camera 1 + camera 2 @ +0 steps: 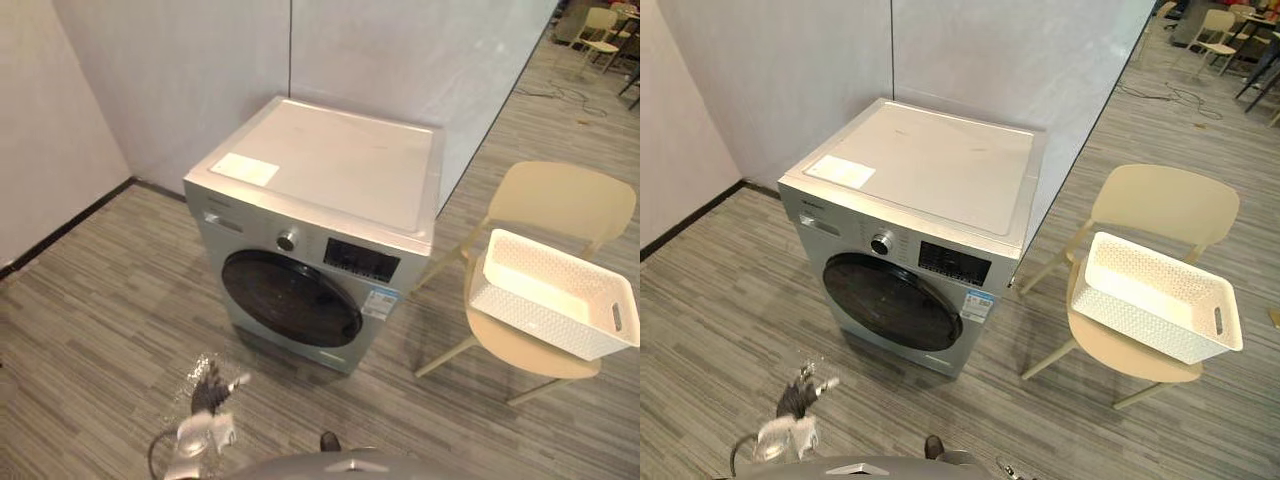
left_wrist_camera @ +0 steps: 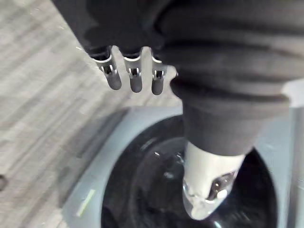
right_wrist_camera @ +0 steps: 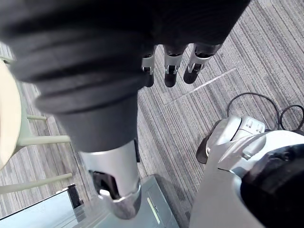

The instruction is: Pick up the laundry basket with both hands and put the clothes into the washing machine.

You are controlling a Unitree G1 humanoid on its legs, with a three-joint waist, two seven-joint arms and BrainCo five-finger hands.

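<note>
— What stood before you at that moment?
— You faced the silver washing machine [image 1: 320,170] on the grey striped floor [image 1: 100,300]. Its round dark door [image 1: 290,298] was closed. On your right stood a beige chair [image 1: 565,195], beside the machine but not touching it.
— And where was the laundry basket?
— The white laundry basket [image 1: 555,295] rested on the seat of that chair, and one end reached out past the seat's edge.
— What about your hands?
— Your left hand [image 1: 207,392] hung low in front of the door, its fingers [image 2: 136,80] relaxed and holding nothing. Your right hand [image 3: 111,166] was over the floor near the chair's legs, its fingers [image 3: 170,71] also loose and empty.
</note>
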